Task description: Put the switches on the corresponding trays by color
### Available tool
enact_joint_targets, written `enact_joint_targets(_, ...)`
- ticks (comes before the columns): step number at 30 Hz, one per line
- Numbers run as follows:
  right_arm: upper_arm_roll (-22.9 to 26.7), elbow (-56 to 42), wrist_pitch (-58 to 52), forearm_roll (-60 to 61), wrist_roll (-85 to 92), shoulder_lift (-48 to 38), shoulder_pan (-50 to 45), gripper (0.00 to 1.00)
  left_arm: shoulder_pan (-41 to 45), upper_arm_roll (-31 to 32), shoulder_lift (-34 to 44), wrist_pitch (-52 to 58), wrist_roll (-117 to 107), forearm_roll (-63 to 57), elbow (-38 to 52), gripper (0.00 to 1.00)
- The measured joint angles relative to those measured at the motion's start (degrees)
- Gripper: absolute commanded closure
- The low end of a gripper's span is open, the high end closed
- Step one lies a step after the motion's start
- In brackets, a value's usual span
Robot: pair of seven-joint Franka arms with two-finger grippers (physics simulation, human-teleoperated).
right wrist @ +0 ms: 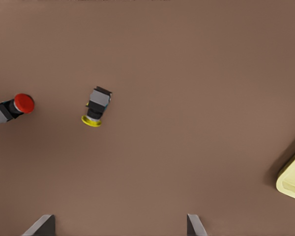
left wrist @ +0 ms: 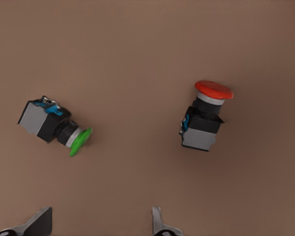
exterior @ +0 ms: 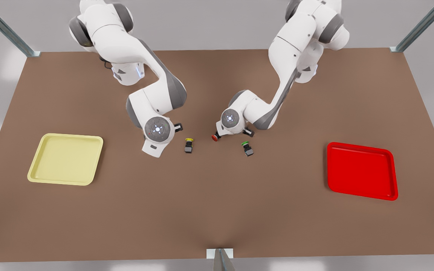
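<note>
Hovering over the brown table (exterior: pixel 217 210), I am keeping both claws spread wide with nothing in them. My left gripper (left wrist: pixel 101 223) is hanging near the green switch (left wrist: pixel 56 127) and the red switch (left wrist: pixel 205 116), both lying on their sides, well apart. My right gripper (right wrist: pixel 120 225) is hanging near the yellow switch (right wrist: pixel 97 106), also toppled. In the front view the left arm's wrist is covering most of the red switch, leaving its cap peeking out. The pale yellow tray (exterior: pixel 66 159) is sitting far toward that view's left, the red tray (exterior: pixel 361 171) far toward its right. My right wrist camera is cutting that yellow tray to a corner.
</note>
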State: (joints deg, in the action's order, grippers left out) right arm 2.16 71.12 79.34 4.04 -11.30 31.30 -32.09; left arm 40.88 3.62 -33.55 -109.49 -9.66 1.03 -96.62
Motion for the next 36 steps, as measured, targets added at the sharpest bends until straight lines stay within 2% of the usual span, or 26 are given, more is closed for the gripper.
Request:
enact_joint_targets(8,0.03,2.01,11.65,1.2,-16.08,6.18,-1.92,0.0,5.16,2.04,-2.88,-10.63,-5.27,0.18,2.18,0.0)
enact_joint_targets(15,-0.32,14.24,26.4,1.22,-25.56,5.47,-5.68,0.0,6.43,1.99,-6.57,-16.06,-7.1,-1.31,1.6,0.0)
enact_joint_targets(22,-0.49,19.03,37.18,1.08,-33.07,5.46,-8.11,0.0,6.52,1.92,-7.63,-17.71,-4.82,-4.87,0.52,0.0)
enact_joint_targets(23,-0.52,20.63,38.4,1.07,-33.92,5.26,-8.18,0.0,6.63,1.93,-7.78,-17.84,-4.54,-5.04,0.48,0.06)
enact_joint_targets(25,-0.23,24.72,41.26,1.02,-35.47,4.82,-8.62,0.0,5.91,2.04,-7.65,-18.09,-4.07,-5.34,0.7,0.39)
enact_joint_targets(26,-0.16,26.7,42.84,1.01,-36.19,4.49,-8.73,0.0,5.81,2.06,-7.6,-18.18,-3.88,-5.44,0.76,0.5)
enact_joint_targets(36,-0.93,32.15,52.52,1.02,-39.85,4.07,-8.48,0.0,4.1,2.08,-5.42,-15.75,-2.62,-5.99,1.42,0.5)
